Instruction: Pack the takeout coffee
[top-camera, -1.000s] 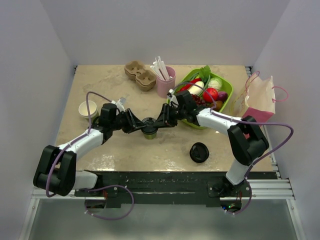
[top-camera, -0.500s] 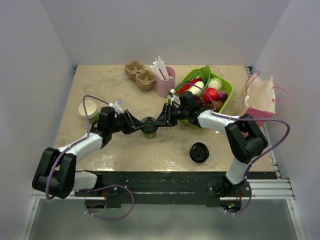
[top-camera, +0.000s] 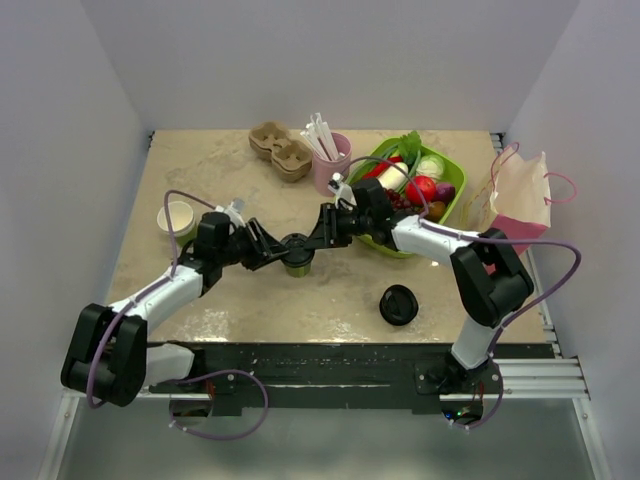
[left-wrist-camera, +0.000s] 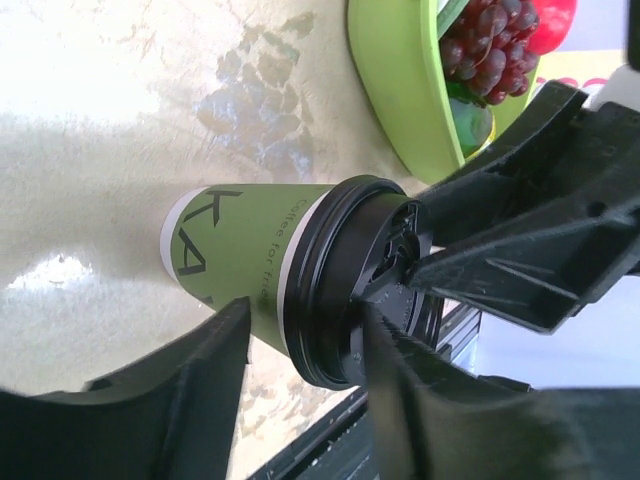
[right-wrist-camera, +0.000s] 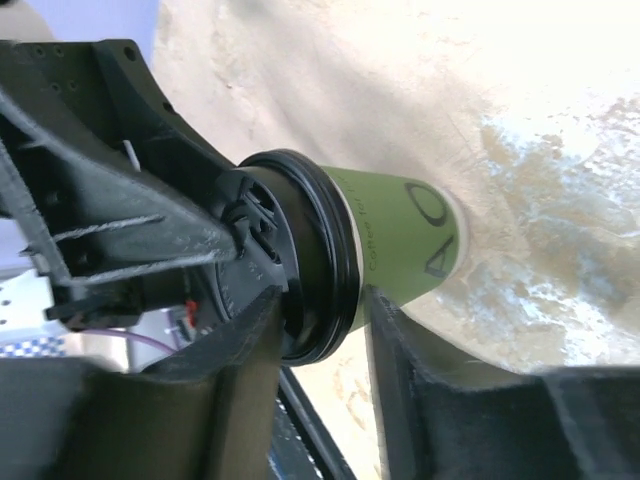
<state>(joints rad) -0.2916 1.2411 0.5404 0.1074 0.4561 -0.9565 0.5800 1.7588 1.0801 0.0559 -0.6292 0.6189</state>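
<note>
Left wrist | left gripper (left-wrist-camera: 303, 340), right gripper (right-wrist-camera: 320, 320) touch takeout coffee (left-wrist-camera: 240, 250) lid | smooth paper, ridged round lid (left-wrist-camera: 325, 270)

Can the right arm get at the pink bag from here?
Probably yes: the pink bag stands on the right arm's side, and only the green bowl lies between it and the right gripper, which touches the takeout coffee's lid.

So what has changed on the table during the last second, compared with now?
Very little. The right gripper shifted slightly left and toward the far edge; the takeout coffee crept marginally left with it. The left gripper stays at the cup's other side. Nothing was newly taken or let go. The loose black lid, pink bag and lidless cup did not move.
</note>
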